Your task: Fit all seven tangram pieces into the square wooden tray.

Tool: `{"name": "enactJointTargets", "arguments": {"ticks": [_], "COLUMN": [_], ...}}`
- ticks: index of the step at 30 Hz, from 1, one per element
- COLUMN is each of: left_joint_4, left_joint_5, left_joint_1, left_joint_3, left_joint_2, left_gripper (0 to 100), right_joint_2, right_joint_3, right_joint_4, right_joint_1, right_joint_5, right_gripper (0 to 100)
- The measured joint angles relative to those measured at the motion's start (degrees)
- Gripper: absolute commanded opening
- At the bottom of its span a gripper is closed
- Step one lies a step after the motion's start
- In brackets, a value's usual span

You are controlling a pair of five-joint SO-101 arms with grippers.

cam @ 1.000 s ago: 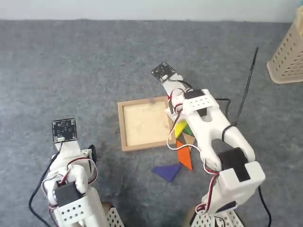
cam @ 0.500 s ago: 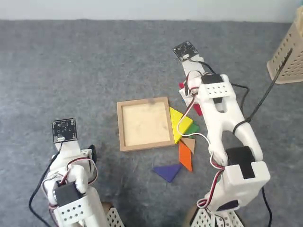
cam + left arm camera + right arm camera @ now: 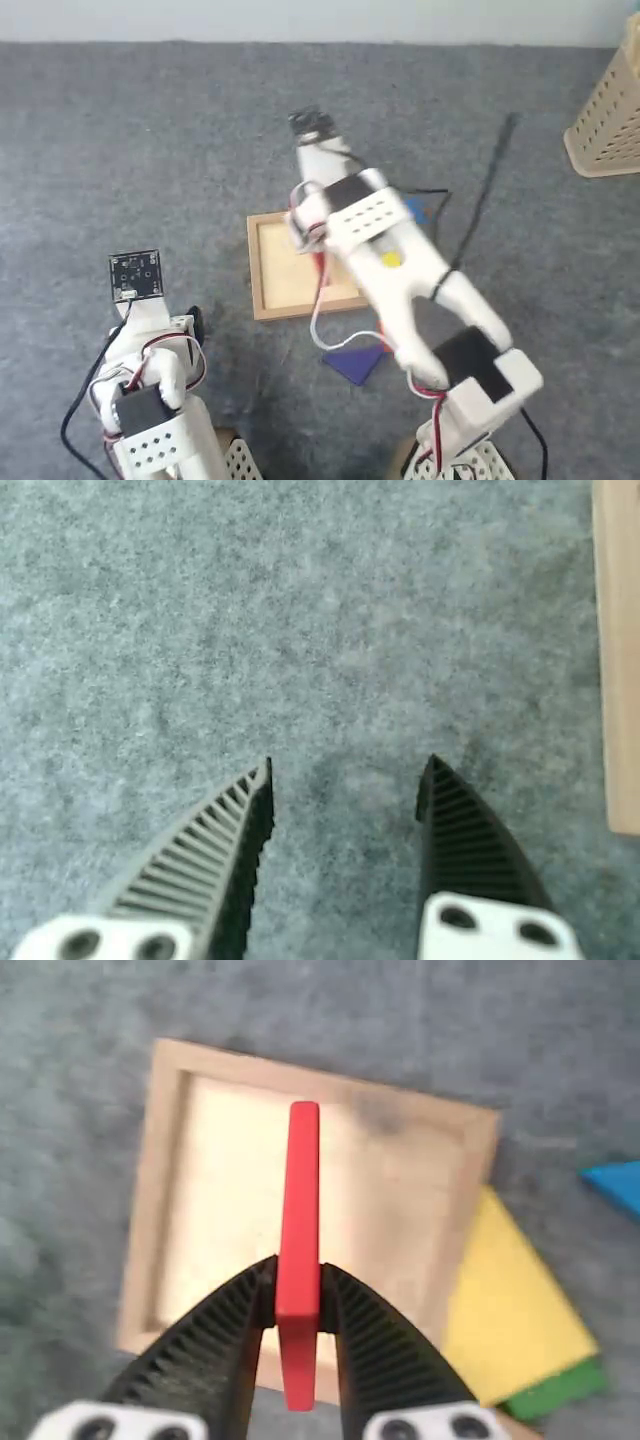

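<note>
Right gripper clamps 1 red piece on edge, the piece projecting over the wooden tray. Left gripper stands parted above grey carpet, beside the tray's rim.

High view overlooks carpet, wrist views close, downward, all share tray

You've got grey carpet under everything, a short, speckled pile running edge to edge, and your left wrist view looks right down onto the same fuzzy weave. Look to the far right of your high view: a beige basket stands on the carpet, its wall punched with neat rows of small holes, and the frame cuts it off. Along the far side, a pale wall meets the carpet in a straight line.
</note>
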Motion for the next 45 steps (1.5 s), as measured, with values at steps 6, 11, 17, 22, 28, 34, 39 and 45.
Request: {"name": "enactJointTargets", "arguments": {"ticks": [6, 11, 17, 22, 28, 34, 39, 45], "left_joint_4": [0.0, 0.0, 0.0, 0.0, 0.0, 0.0, 0.0, 0.0], "left_joint_5": [0.0, 0.0, 0.0, 0.0, 0.0, 0.0, 0.0, 0.0], "left_joint_1": [0.0, 0.0, 0.0, 0.0, 0.0, 0.0, 0.0, 0.0], "left_joint_3": [0.0, 0.0, 0.0, 0.0, 0.0, 0.0, 0.0, 0.0], "left_joint_2": [0.0, 0.0, 0.0, 0.0, 0.0, 0.0, 0.0, 0.0], "left_gripper": [23, 23, 23, 23, 23, 23, 23, 23], "right_joint_2": [3.52, 5.27, 8.09, 8.88, 7.21, -3.87, -8.53, -8.53], "right_joint_3": [-0.09, -0.09, -0.09, -0.09, -1.32, -2.29, 5.71, 24.88], "right_joint_4": [-3.52, -7.3, -9.23, -9.32, -6.51, 1.32, -3.78, -24.26], "right_joint_1": [-5.89, -5.8, -6.33, -6.33, -3.78, 4.57, 7.82, 4.22], "right_joint_5": [-7.65, -12.22, -13.45, -13.45, -7.91, 8.97, 16.35, 19.69], "right_gripper": [0.6, 0.7, 18.4, 24.5, 24.5, 1.9, 4.8, 0.7]}}
